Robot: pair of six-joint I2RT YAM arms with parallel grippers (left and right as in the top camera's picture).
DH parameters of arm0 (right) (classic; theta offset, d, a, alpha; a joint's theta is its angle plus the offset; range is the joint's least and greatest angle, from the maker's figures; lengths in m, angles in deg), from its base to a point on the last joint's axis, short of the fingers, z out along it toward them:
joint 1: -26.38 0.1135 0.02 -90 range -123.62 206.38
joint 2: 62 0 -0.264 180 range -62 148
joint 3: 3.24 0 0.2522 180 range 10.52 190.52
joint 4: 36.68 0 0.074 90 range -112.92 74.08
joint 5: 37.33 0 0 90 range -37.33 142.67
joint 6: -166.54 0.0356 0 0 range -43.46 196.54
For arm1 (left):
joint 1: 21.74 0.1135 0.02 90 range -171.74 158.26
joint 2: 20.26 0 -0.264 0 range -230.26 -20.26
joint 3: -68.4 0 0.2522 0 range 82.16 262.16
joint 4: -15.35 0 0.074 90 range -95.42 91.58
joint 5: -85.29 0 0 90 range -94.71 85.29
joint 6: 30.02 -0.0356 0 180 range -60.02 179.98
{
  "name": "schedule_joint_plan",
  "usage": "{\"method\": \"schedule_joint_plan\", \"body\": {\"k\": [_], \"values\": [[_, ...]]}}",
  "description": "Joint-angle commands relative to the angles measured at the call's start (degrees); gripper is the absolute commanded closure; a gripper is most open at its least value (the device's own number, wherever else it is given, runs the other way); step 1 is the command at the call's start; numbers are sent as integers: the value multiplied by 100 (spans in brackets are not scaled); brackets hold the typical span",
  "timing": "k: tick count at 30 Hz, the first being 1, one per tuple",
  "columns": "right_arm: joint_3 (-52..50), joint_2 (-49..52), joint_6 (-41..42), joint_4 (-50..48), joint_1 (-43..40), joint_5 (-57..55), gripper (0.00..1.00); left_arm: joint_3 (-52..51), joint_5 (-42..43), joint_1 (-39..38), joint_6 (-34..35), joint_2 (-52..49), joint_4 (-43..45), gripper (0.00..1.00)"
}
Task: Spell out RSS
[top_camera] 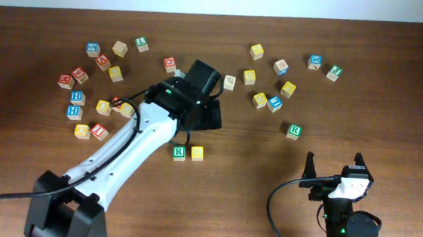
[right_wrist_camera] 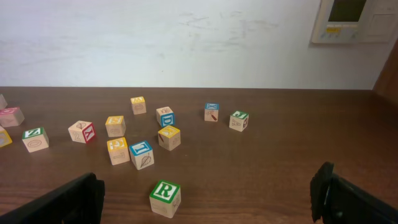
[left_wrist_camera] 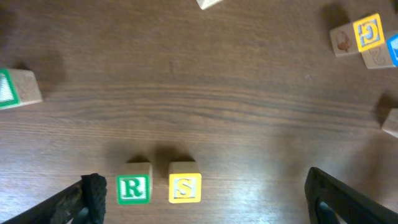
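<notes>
Now, R cube (left_wrist_camera: pixel 134 188) beside S cube (left_wrist_camera: pixel 185 188)

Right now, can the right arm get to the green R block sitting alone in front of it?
Probably yes: the green R block stands alone just ahead of the open right gripper, with nothing between them.

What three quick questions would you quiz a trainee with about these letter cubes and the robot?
1. True or false: the green R cube sits right beside the yellow S cube.
2. How many cubes of RSS are lined up so far? A one, B two, C three.
3. Fill in: the left tool is ___, holding nothing.
Key: 1 true; 2 B; 3 open.
</notes>
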Motion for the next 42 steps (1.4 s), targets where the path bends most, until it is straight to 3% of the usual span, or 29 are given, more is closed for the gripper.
{"method": "schedule_joint_plan", "body": {"k": [1, 6, 19, 37, 39, 42], "values": [[-42, -48, 63, 35, 33, 35, 2, 127, 46, 361, -28, 85, -26, 0], [-42, -48, 63, 35, 33, 35, 2, 151, 389, 1281, -24, 85, -61, 1], [-42, -48, 63, 35, 33, 35, 2, 144, 321, 3423, -26, 85, -551, 1], [-42, -48, 68, 24, 33, 52, 2, 142, 166, 3652, -26, 85, -752, 1], [-42, -48, 470, -33, 33, 603, 2, 142, 166, 3652, -26, 85, -752, 1], [-42, -48, 1799, -164, 33, 2232, 2, 142, 166, 3652, -26, 85, -752, 1]]}}
